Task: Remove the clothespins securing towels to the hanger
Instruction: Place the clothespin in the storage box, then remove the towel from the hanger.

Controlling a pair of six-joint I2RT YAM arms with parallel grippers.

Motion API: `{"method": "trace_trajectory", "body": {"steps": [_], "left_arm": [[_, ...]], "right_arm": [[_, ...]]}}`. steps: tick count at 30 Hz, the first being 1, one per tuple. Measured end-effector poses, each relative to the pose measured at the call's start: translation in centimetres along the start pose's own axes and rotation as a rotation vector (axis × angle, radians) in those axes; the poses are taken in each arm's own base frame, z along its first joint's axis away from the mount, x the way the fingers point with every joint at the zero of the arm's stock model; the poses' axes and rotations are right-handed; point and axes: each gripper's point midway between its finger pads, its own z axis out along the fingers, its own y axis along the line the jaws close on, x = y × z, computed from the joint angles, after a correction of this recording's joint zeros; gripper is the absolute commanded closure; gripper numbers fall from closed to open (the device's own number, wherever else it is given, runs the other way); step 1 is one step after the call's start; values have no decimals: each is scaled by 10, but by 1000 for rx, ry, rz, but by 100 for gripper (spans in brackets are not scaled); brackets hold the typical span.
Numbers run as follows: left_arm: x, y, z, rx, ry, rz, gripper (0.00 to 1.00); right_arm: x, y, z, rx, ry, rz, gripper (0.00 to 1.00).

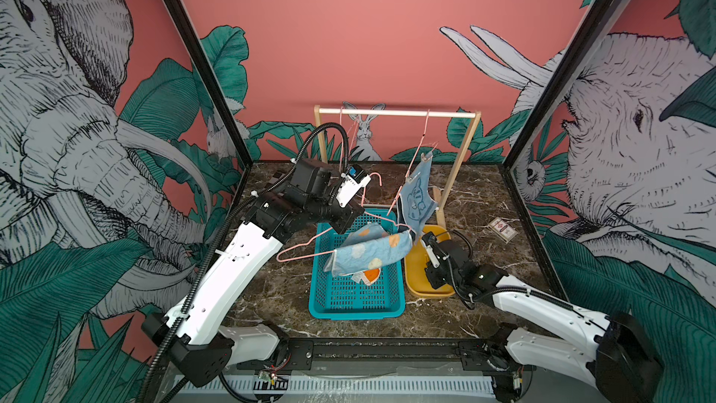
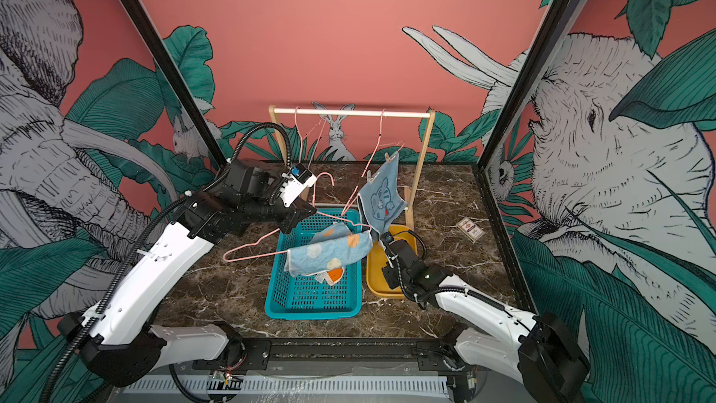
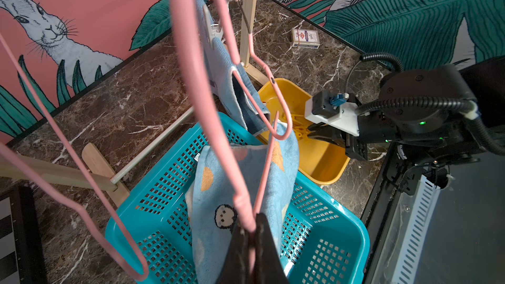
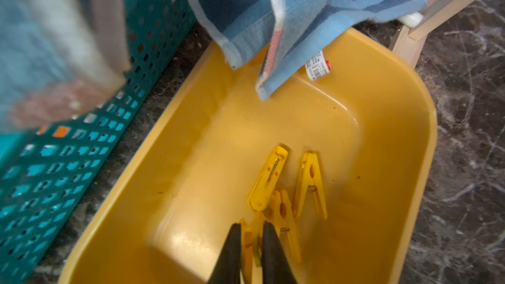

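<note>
Right tool (image 4: 251,225) grips yellow clothespin (image 4: 249,244); towel's (image 4: 328,9) barcode tag (image 4: 317,65) illegible.

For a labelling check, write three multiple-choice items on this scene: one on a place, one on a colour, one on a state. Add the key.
1. The loose clothespins lie in or on:
A) the teal basket
B) the yellow tray
C) the marble tabletop

2. The hanger in the left gripper is:
A) pink
B) white
C) green

3. The left gripper is:
A) open and empty
B) shut on the hanger
C) shut on a clothespin

Key:
1 B, the right wrist view shows them on the tray's floor.
2 A, its wire is pink in the left wrist view.
3 B, the left wrist view shows it pinching the wire.
</note>
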Motion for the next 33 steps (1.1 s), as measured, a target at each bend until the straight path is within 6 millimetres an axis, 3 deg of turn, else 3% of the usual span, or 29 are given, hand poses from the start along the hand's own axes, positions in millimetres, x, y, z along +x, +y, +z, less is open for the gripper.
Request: {"method": "trace_trajectory", "body": {"steps": [7,18,26,33], "left_arm": [[-1,-2,-1,8,-5,1,100],[-4,-5,-6,18,-23,7,100],[-5,-8,-9,29,-33,9,100],[-5,-9,-10,35,-36,10,100]], "right_arm": [[-3,-2,-3,-3,-24,24,64],[-21,-4,-32,-25,-101,30,61],[-70,25,-64,-224,-324,60,58],[-82,41,-51,-287,-302,49,58]]}}
